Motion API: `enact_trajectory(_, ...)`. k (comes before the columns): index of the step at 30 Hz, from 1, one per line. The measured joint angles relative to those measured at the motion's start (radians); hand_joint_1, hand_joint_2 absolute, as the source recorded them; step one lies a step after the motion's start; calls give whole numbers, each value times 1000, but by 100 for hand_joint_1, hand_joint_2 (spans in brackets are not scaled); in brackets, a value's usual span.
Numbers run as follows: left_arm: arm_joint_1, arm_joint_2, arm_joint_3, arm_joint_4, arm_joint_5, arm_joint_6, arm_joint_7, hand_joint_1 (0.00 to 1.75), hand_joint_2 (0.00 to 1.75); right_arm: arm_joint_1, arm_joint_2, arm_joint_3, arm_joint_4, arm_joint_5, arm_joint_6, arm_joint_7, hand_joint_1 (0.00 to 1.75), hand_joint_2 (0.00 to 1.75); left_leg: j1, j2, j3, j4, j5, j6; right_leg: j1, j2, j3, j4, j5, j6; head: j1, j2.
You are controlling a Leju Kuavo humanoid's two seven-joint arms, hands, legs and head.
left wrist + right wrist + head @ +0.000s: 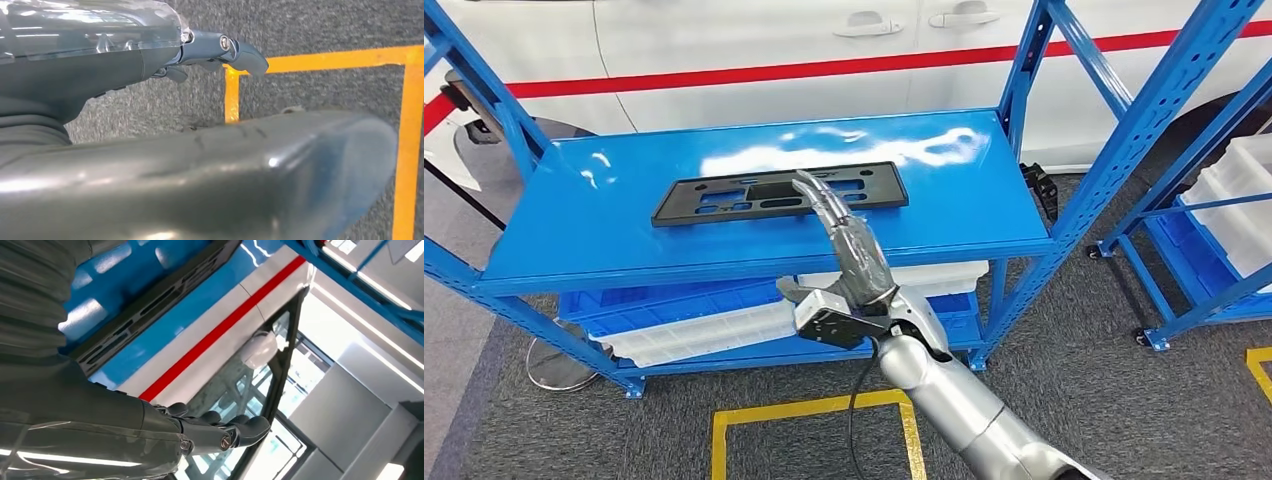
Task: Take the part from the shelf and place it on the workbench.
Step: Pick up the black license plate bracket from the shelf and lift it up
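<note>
head view: a blue shelf (604, 215) with perforated uprights stands on grey carpet, filling most of the frame; on its glossy top deck, just above centre, lies the part (724, 200), a flat black rectangular frame with slotted cut-outs, long side running left to right. the right hand (839, 235) rises from the lower centre on a silver arm (954, 405), fingers (814, 192) straight and pressed side by side, thumb held apart, nothing between them; the fingertips overlap the near edge of the part at its middle, though contact cannot be told. below the top deck, blue and white trays (684, 330) sit on the lower deck. behind the shelf, across the top of the frame, runs a white car (754, 50) with a red stripe. a yellow floor line (809, 410) marks a rectangle at lower centre; a second blue rack (1214, 230) with white bins stands at the right edge. right wrist view: the right hand's fingers lie outstretched at lower centre, with the part a dark slotted strip at upper left on the blue deck. left wrist view: the left hand (215, 52) hangs over the carpet and the yellow line, fingers extended at upper centre, thumb apart, holding nothing.
</note>
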Motion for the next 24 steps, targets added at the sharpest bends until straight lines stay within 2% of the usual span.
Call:
enact_trajectory(1, 0, 0, -1, 0, 0, -3, 0, 0, 0, -9, 12, 9, 27, 12, -7, 10, 0, 175, 0, 0, -38, 62, -16, 0, 3, -1, 1, 0, -1, -2, 0, 0)
enact_trajectory(2, 1, 0, -2, 0, 0, -5, 0, 0, 0, -18, 24, 17, 54, 23, -15, 19, 0, 175, 0, 0, -62, 95, -14, 1, 5, -1, 2, 0, -3, -4, 0, 0)
enact_trajectory(3, 2, 0, -2, 0, 0, -8, 0, 0, 0, -26, 36, 25, 81, 35, -22, 28, 0, 175, 0, 0, -70, 90, 8, 3, 8, -1, 5, 0, -4, -5, 0, 0)
enact_trajectory(4, 1, -1, -3, 0, 0, -11, 0, 0, 0, -36, 49, 34, 107, 46, -30, 37, 0, 175, 0, 0, -57, 45, 48, 7, 9, 1, 9, 1, -7, -5, 0, 0)
enact_trajectory(5, 1, -1, -3, 0, 0, -14, 0, 0, 0, -46, 61, 41, 134, 57, -39, 45, 0, 175, -1, 0, -33, -25, 93, 13, 10, 2, 14, 1, -9, -4, 0, 0)
enact_trajectory(6, 0, -1, -4, 1, 0, -17, 0, 0, 0, -58, 74, 49, 161, 68, -48, 54, 0, 175, -4, 1, -8, -90, 126, 18, 13, 3, 17, 1, -12, -2, 0, 0)
enact_trajectory(7, -2, -2, -4, 1, -1, -19, 1, 0, 0, -70, 85, 56, 189, 80, -58, 63, 0, 175, -7, 1, 12, -139, 145, 23, 15, 4, 19, 2, -14, 3, 0, 0)
enact_trajectory(9, -5, -4, -8, 2, -3, -21, 3, 0, 0, -89, 105, 69, 244, 104, -74, 79, 0, 175, -13, 1, 24, -170, 146, 30, 16, 4, 17, 0, -14, 13, 0, 0)
enact_trajectory(12, -5, -7, -16, 2, -5, -23, 8, 0, 0, -112, 129, 83, 311, 171, -115, 115, 0, 175, -8, 0, 31, -185, 152, 46, 16, 3, 13, 13, -25, 29, 0, 0)
enact_trajectory(14, -6, -11, -21, 2, -8, -23, 11, 0, 0, -131, 137, 96, 351, 262, -177, 162, 0, 175, -5, 2, 37, -193, 154, 57, 14, 3, -29, 98, -69, 36, 0, 0)
enact_trajectory(16, -7, -13, -24, 2, -9, -23, 14, 0, 0, -145, 138, 113, 391, 377, -247, 223, 0, 175, -6, 2, 39, -194, 152, 62, 14, 3, -101, 230, -119, 40, 0, 0)
enact_trajectory(17, -7, -13, -25, 2, -10, -23, 17, 0, 0, -149, 138, 121, 412, 436, -277, 254, 0, 175, -6, 1, 41, -193, 150, 63, 13, 3, -127, 269, -123, 42, 0, 0)
enact_trajectory(18, -6, -13, -26, 2, -10, -22, 19, 0, 0, -153, 139, 128, 431, 488, -299, 280, 0, 175, -6, 0, 44, -193, 148, 64, 13, 2, -135, 272, -107, 41, 0, 0)
enact_trajectory(19, -6, -13, -27, 2, -10, -21, 21, 0, 0, -157, 140, 132, 447, 533, -315, 300, 0, 175, -7, -1, 48, -192, 145, 63, 13, 2, -123, 235, -73, 39, 0, 0)
enact_trajectory(21, -6, -15, -27, 2, -10, -21, 22, 0, 0, -165, 143, 135, 471, 605, -334, 332, 0, 175, -9, -2, 58, -191, 137, 59, 16, 2, -63, 99, 4, 28, 0, 0)
enact_trajectory(22, -7, -17, -27, 3, -10, -21, 23, 0, 0, -168, 145, 135, 477, 641, -339, 349, 0, 175, -11, -2, 60, -190, 133, 56, 19, 2, -37, 41, 25, 23, 0, 0)
enact_trajectory(23, -8, -18, -28, 3, -10, -21, 23, 0, 0, -169, 145, 134, 482, 679, -343, 368, 0, 175, -13, -2, 61, -190, 130, 51, 22, 3, -22, 6, 32, 19, 0, 0)
enact_trajectory(24, -8, -20, -28, 3, -9, -21, 24, 0, 0, -170, 146, 131, 486, 716, -345, 384, 0, 175, -13, -2, 62, -191, 128, 46, 24, 3, -17, -6, 28, 16, 0, 0)
